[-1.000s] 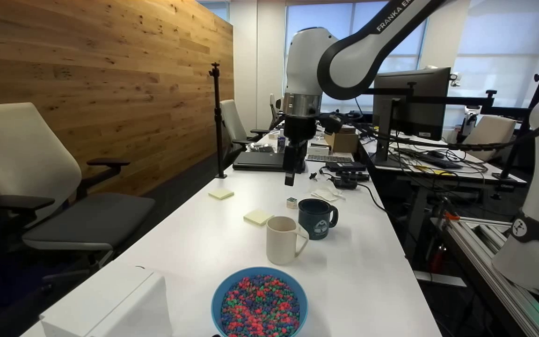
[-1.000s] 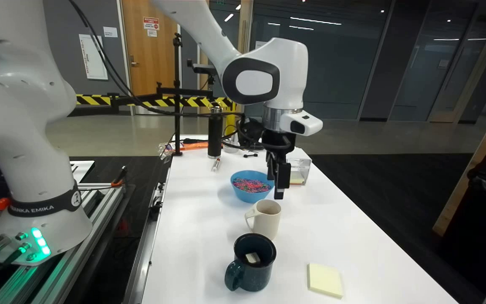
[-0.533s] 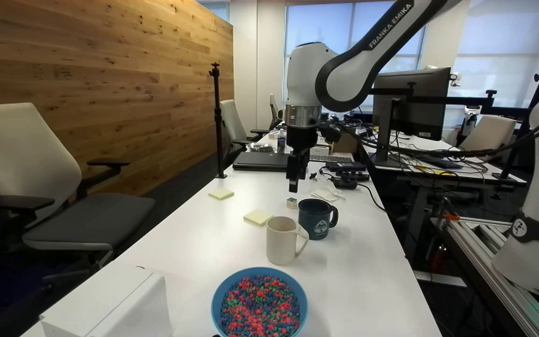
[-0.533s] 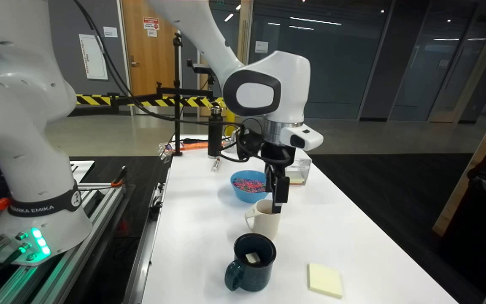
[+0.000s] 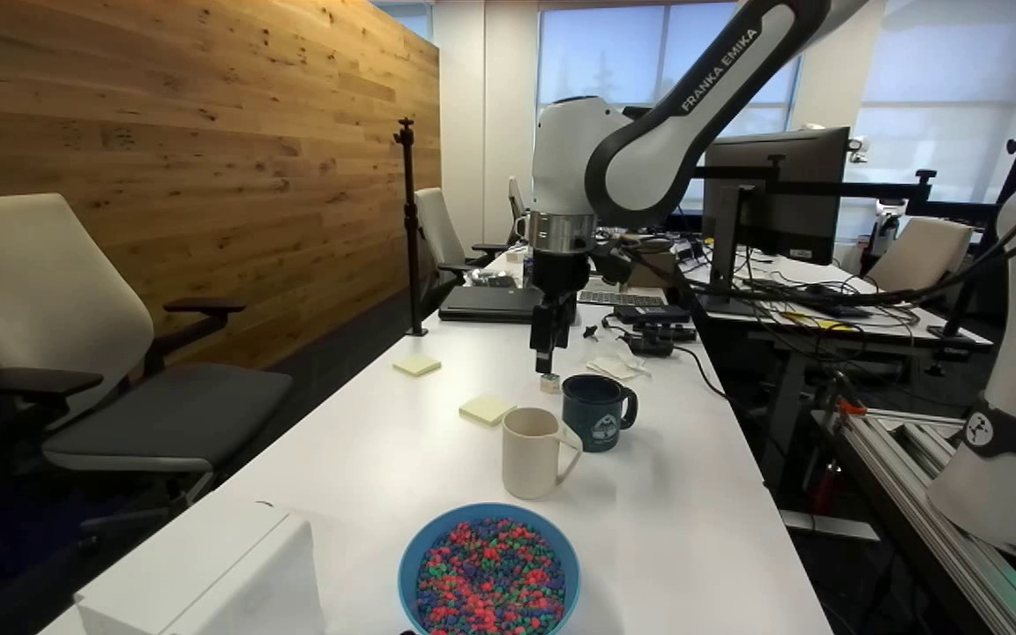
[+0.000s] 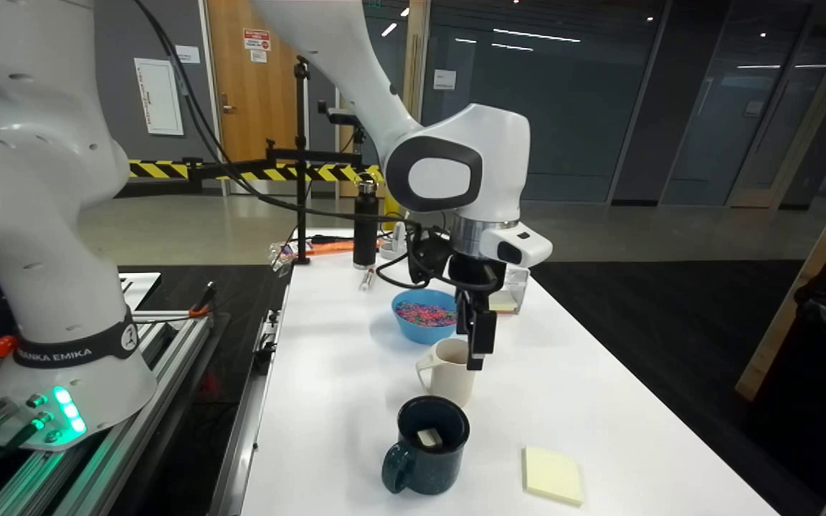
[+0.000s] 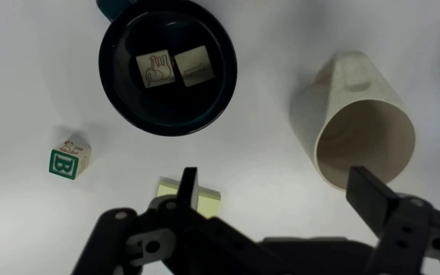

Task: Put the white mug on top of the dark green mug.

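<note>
The white mug stands upright on the table in both exterior views [image 5: 526, 463] [image 6: 451, 385]; it also shows in the wrist view [image 7: 309, 110], its handle away from the fingers. The dark green mug stands upright beside it, apart, in both exterior views [image 5: 587, 419] [image 6: 433, 466] and the wrist view [image 7: 168, 110]. Two small blocks [image 7: 194, 67] lie inside the dark green mug. My gripper [image 7: 271, 173] is open and empty above the table; it also shows in both exterior views [image 5: 544, 363] [image 6: 477, 358]. In the wrist view one fingertip overlaps the white mug's rim; contact cannot be told.
A blue bowl of colourful bits [image 5: 411, 564] stands near the white mug. A yellow note pad [image 6: 553, 474] and a small letter block [image 7: 69, 160] lie near the mugs. A white box [image 5: 199, 573] stands at the table edge. A black laptop [image 5: 490, 304] and cables lie farther along.
My gripper has come down toward the table, its fingertips now lower, at the height of the white mug's rim in an exterior view. Both mugs have stayed in place.
</note>
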